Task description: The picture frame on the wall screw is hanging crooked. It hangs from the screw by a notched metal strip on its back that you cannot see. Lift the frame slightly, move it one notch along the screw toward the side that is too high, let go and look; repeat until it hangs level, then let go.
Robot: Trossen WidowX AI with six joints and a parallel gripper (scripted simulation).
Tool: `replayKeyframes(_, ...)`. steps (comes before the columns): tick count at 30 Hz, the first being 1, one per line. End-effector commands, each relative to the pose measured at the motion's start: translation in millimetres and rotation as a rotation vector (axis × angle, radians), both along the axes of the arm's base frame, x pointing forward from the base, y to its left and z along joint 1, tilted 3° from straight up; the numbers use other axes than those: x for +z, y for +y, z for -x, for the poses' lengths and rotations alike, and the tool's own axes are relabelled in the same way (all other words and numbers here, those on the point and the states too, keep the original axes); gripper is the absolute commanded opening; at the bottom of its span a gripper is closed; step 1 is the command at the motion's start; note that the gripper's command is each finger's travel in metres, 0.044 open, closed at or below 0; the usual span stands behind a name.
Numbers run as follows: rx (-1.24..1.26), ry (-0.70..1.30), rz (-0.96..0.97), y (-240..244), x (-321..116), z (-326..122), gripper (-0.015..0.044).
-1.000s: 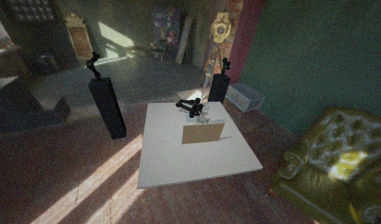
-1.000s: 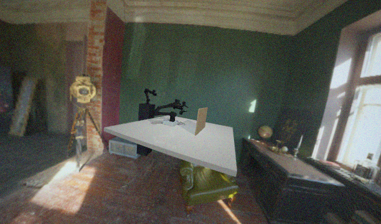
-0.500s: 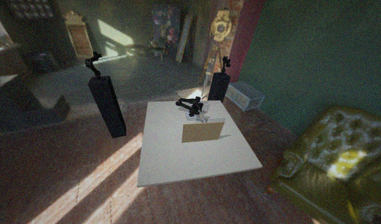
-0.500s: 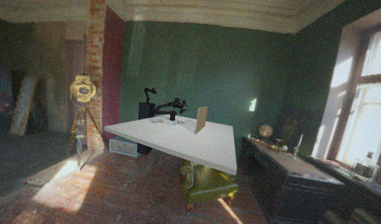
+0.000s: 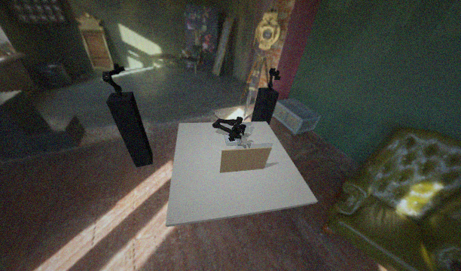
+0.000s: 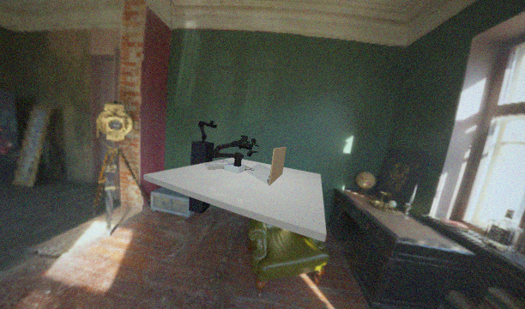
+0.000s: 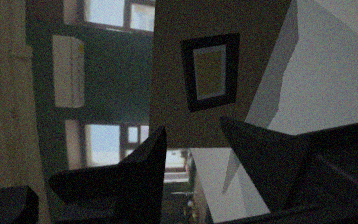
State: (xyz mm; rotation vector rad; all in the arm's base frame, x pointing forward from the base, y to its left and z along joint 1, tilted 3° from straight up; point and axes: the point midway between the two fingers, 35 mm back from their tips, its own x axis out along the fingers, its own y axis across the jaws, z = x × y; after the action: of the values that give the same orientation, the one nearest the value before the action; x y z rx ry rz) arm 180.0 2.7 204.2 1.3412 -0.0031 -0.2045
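The picture frame, with a dark border [image 7: 190,75] and a light mat around a brownish picture, hangs on the near face of the upright brown board [image 7: 170,110] [image 5: 245,161] [image 6: 277,166]. The wrist view is turned sideways, with the board's top edge at left. The frame looks tilted: its end toward the top of that view sits higher, nearer the board's top edge. My gripper [image 7: 192,125] [image 6: 256,147] is open and empty, off the board and not touching the frame. The screw and notched strip are hidden. The top and exterior views do not show the frame's face.
The board stands on the white table [image 5: 200,196] [image 6: 245,202], in front of the arm's base [image 6: 234,168]. Two black pedestals [image 5: 130,128] [image 5: 265,103] with small arms stand one beyond the table and one to the left of it. A green armchair [image 5: 404,188] [image 6: 288,253] is beside it.
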Motion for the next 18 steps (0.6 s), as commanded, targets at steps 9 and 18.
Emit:
replayKeyframes(9, -0.002, -0.002, 0.003, -1, 0, 1, 0.026)
replayKeyframes(18, -0.006, -0.008, -0.004, 5, -6, -19, 0.026)
